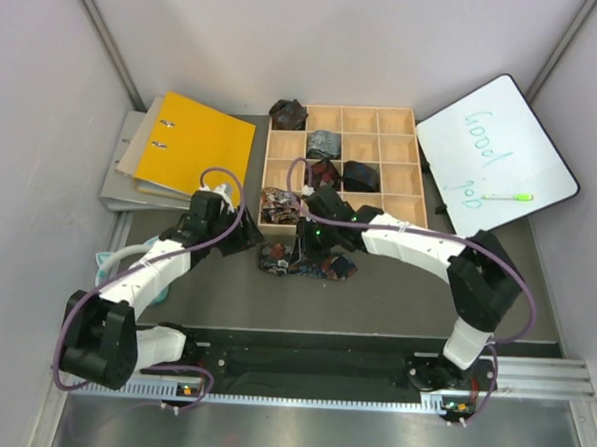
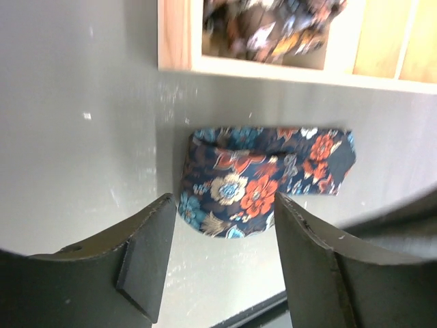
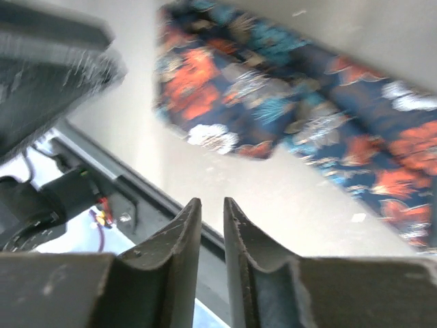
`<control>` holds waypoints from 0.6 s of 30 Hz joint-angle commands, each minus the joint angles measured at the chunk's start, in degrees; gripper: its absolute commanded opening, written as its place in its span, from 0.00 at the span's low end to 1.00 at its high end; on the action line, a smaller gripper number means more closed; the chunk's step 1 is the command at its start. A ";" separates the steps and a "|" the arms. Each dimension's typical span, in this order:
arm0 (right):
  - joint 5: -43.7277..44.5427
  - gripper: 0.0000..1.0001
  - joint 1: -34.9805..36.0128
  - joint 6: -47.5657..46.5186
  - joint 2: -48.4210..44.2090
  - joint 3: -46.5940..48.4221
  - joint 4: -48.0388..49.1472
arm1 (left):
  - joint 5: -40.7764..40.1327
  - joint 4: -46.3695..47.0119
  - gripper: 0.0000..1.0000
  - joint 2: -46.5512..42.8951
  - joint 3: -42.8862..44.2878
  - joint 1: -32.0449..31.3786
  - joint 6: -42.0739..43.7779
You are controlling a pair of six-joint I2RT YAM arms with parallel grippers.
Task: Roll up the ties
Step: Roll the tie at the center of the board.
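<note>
Although the table [image 2: 82,171] and wooden tray [image 2: 174,34] fill the left wrist view's upper frame, the floral tie [image 2: 259,174] lies half-folded at centre, just below the tray. Left gripper [image 2: 224,208] gapes empty; right gripper [image 3: 208,205], barely parted, holds nothing. Pinching one layer could unfold it.

The tie [image 2: 263,181] is soft, matt cloth (flowered all over). The tray [image 2: 179,34] is pale, bare, smooth wood; the table [image 2: 82,137] is matt grey, lightly scuffed and flecked.
</note>
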 commanded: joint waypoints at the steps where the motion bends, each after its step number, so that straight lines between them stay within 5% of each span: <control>1: 4.05 0.15 4.48 5.72 -3.98 -5.51 14.26 | -2.56 -2.39 0.63 1.67 4.68 -0.13 1.89; 5: 9.76 0.01 8.61 11.16 -4.33 -11.21 25.06 | -3.08 -3.18 0.61 1.94 5.65 -0.13 1.45; 18: 29.18 0.00 13.10 17.86 -1.44 -15.89 33.53 | -5.81 -9.33 0.61 -5.09 4.87 -0.13 3.38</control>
